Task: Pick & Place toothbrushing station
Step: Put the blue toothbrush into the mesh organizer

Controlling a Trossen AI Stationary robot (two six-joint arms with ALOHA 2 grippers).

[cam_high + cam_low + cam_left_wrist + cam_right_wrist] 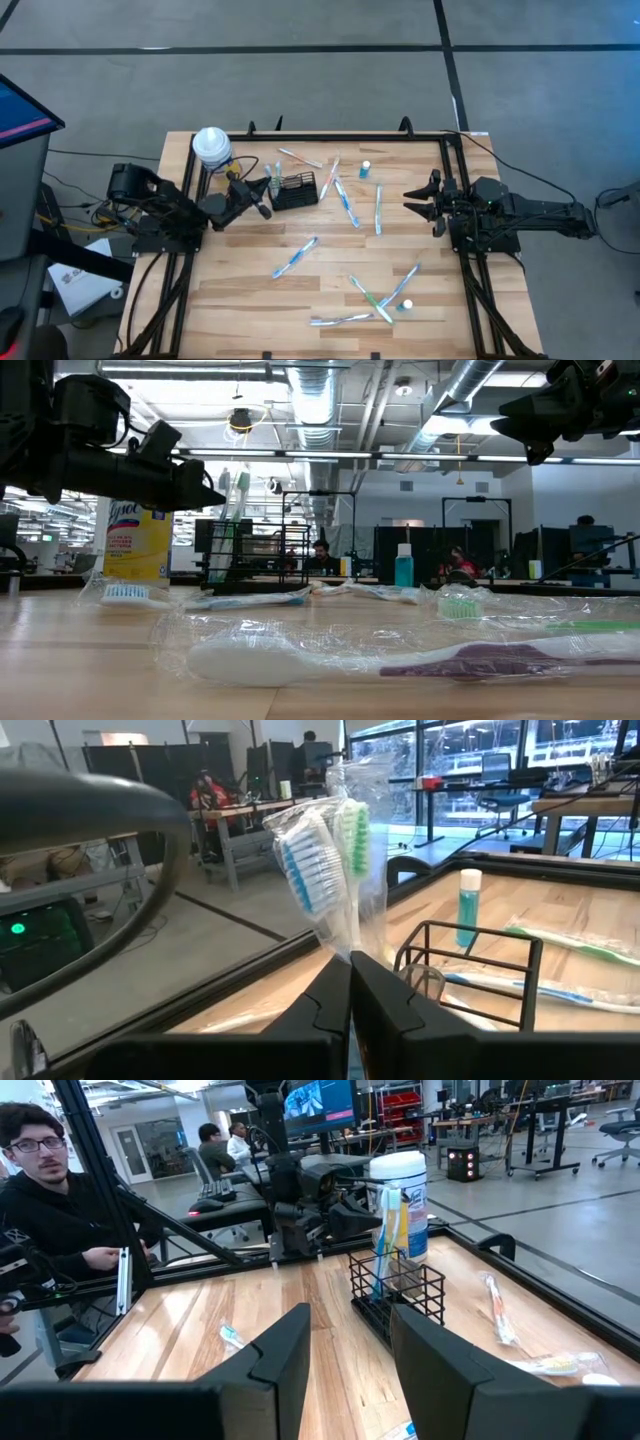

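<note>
Worktop: pale wooden plank worktop (240, 300), black-framed.
Rear left: yellow canister with white lid (211, 146); small black wire-mesh rectangular caddy (297, 190).
Scattered: clear-wrapped toothbrushes (294, 257); small blue bottles (366, 169).

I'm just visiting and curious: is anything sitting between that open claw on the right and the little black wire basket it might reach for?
Yes. Wrapped toothbrushes and a small blue bottle lie on the table between the right gripper and the black wire caddy. The left gripper, shut on one wrapped toothbrush, sits beside the caddy.
</note>
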